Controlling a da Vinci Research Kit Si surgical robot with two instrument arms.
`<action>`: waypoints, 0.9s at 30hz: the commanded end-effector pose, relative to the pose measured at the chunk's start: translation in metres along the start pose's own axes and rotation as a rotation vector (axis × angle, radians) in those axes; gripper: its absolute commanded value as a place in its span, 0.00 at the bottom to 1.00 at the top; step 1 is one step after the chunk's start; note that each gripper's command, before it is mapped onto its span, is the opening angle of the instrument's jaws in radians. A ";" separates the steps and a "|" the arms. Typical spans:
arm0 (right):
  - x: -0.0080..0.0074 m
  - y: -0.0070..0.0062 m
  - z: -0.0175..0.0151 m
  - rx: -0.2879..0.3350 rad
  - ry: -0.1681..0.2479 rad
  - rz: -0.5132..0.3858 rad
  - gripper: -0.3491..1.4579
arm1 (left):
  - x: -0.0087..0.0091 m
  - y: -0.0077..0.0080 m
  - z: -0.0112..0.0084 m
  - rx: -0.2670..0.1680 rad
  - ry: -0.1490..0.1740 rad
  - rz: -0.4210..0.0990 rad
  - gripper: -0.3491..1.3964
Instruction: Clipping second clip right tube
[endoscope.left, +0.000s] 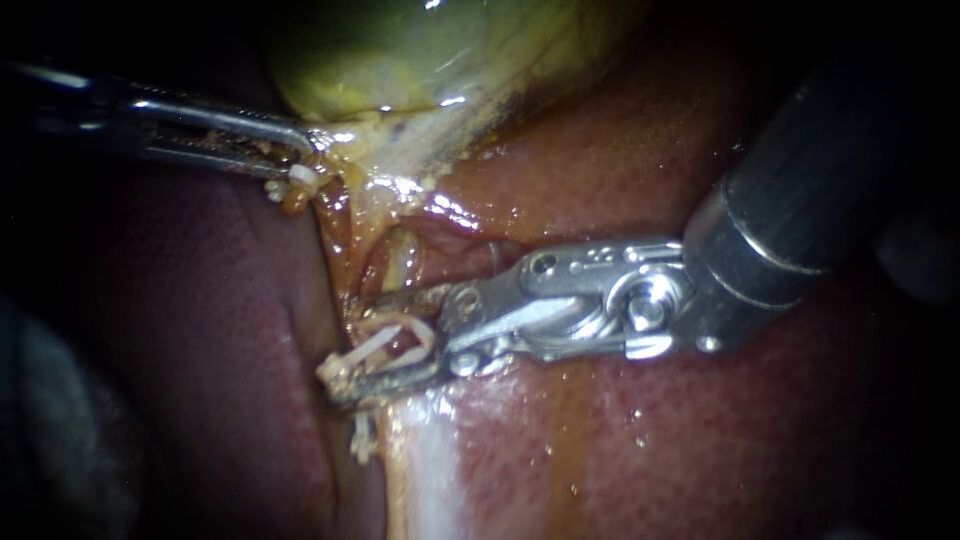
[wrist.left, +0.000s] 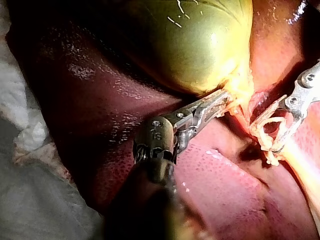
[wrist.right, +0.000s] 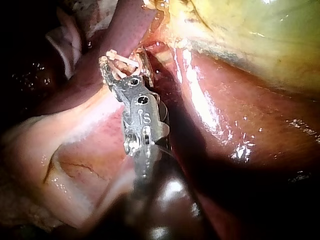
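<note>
When scanning from nine o'clock, meet the left instrument (endoscope.left: 312, 150) first, jaws closed on the yellowish neck of the gallbladder (endoscope.left: 400, 50) up at twelve o'clock. Toward centre, find the right tube (endoscope.left: 402, 258): thin, pale and wet, running from that neck down toward six o'clock, with a lower clip (endoscope.left: 359, 440) already white on the strand below. Judge it soft, slippery and easily torn. Take hold only squarely across its width, just above the lower clip and clear of the liver (endoscope.left: 700, 450) behind. From three o'clock, note the right instrument (endoscope.left: 348, 345), jaws standing apart yet gripping a loaded clip (endoscope.left: 372, 345), open, seemingly astride the tube. No containers as such (only the gallbladder, swollen and green, contents unseen).
</note>
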 end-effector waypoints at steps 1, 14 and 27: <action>0.0002 -0.0001 -0.0003 0.010 0.022 0.013 0.47 | 0.0000 0.0000 0.0000 0.000 0.000 0.000 0.00; 0.0009 -0.0007 -0.0029 0.062 0.091 0.102 0.47 | 0.0000 0.0000 0.0000 0.000 0.000 0.000 0.00; -0.0009 0.0007 -0.0054 0.064 0.102 0.151 0.47 | 0.0000 0.0000 -0.0001 0.000 0.000 0.000 0.00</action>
